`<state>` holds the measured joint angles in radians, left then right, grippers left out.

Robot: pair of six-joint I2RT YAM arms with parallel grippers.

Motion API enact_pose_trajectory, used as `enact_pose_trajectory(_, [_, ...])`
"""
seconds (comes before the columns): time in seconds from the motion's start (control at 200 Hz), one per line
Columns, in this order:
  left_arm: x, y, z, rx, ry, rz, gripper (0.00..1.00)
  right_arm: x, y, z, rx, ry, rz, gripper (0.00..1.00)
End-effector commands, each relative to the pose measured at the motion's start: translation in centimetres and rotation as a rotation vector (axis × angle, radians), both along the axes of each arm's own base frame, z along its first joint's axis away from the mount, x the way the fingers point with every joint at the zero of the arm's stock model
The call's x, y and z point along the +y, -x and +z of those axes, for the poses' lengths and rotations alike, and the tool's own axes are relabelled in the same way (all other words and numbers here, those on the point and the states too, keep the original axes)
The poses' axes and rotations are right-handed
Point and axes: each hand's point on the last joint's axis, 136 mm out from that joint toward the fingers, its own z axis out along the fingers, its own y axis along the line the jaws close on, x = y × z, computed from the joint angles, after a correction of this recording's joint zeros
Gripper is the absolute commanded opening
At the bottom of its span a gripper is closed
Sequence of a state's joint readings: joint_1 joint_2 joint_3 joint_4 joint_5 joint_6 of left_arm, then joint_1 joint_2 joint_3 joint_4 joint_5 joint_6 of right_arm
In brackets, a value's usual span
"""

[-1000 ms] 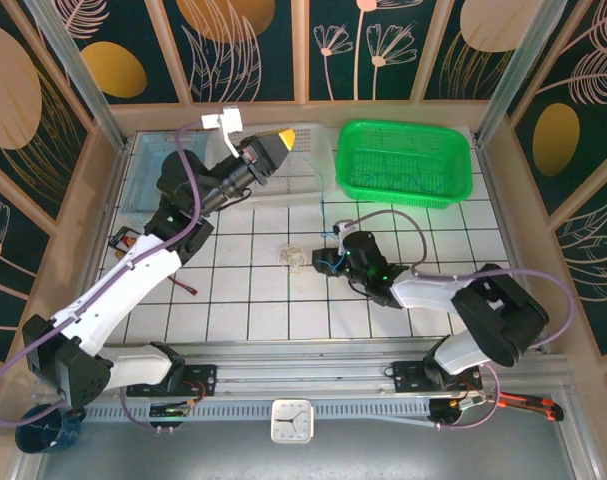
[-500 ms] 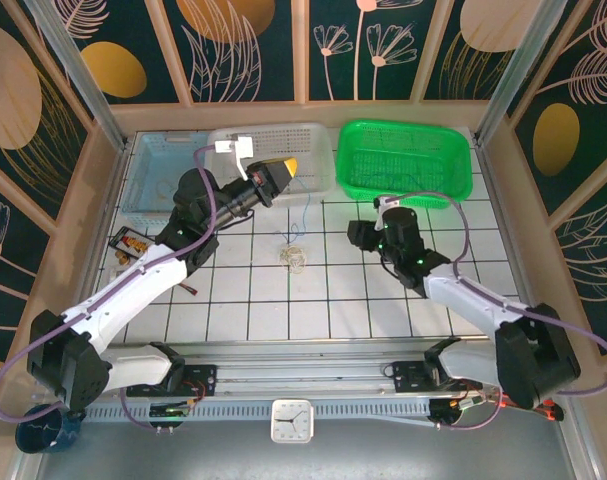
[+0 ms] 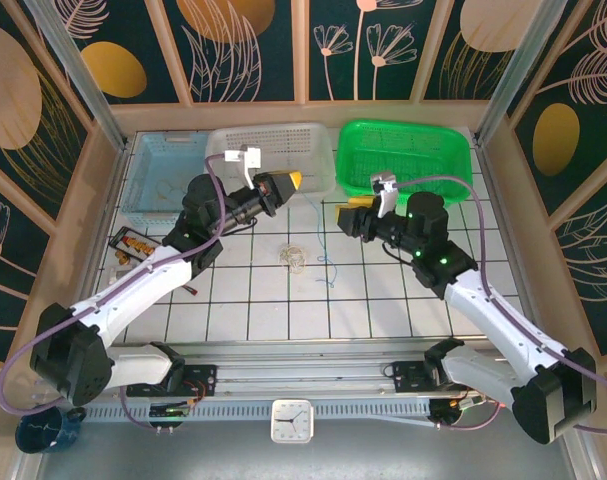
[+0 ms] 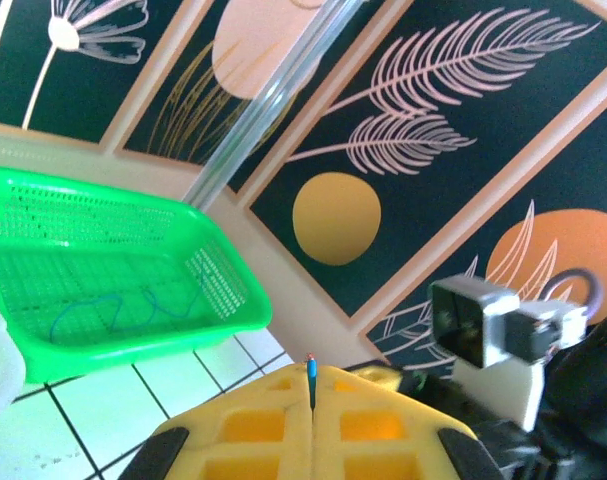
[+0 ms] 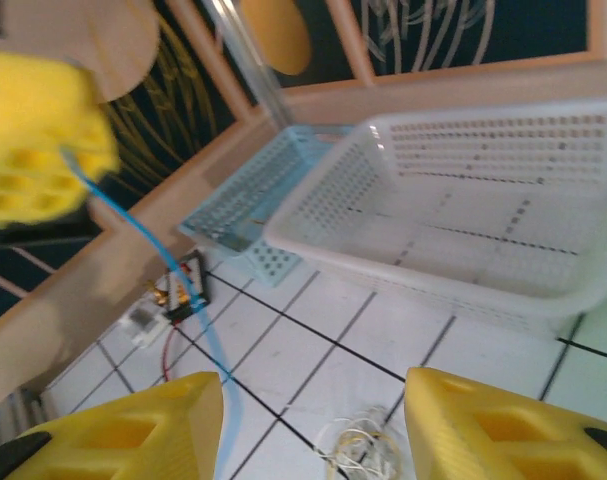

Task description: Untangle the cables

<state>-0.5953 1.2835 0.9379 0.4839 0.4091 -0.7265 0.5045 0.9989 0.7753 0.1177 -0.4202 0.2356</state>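
Top external view: the cables (image 3: 295, 256) lie as a small pale knot on the white tiled table (image 3: 283, 310), about midway between the two arms and a little nearer than the white basket (image 3: 273, 150). The left claw (image 3: 286, 183) hangs above the table just in front of that basket, with its yellow fingers pressed together. Its wrist camera shows a thin blue wire (image 4: 311, 368) nipped between the fingertips, only the end poking out. The right wrist view shows the same wire dropping from the left claw as a slack blue line towards the tiles, passing left of the knot. Whether it joins the knot I cannot tell. From overhead, a short blue stretch lies on the tiles just right of the knot.

The right claw (image 3: 351, 215) is raised over the table in front of the green basket (image 3: 408, 160), pointing towards the left claw and apart from it. Its two yellow fingers (image 5: 503, 425) stand wide apart with nothing between them, and the knot shows on the tiles below the gap. A few blue strands lie inside the green basket. A pale blue basket (image 3: 158, 175) sits at the far left, and a small black tray (image 3: 131, 243) with red and yellow bits rests on the tiles near it.
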Motion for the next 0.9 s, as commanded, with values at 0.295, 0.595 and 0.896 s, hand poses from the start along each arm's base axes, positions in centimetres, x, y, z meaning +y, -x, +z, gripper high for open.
enact_pose_trajectory(0.295, [-1.4,0.7,-0.1,-0.005,0.046,-0.092,0.0,5.0,2.4,4.0,-0.094,-0.002,0.223,0.55])
enact_pose_trajectory(0.595, [-1.9,1.0,0.5,-0.013,0.057,-0.114,0.0,7.0,0.7,3.0,-0.077,0.022,0.237,0.54])
enact_pose_trajectory(0.896, [-2.1,1.2,0.8,-0.015,0.071,-0.123,0.0,7.4,-0.3,2.1,-0.062,0.04,0.228,0.02])
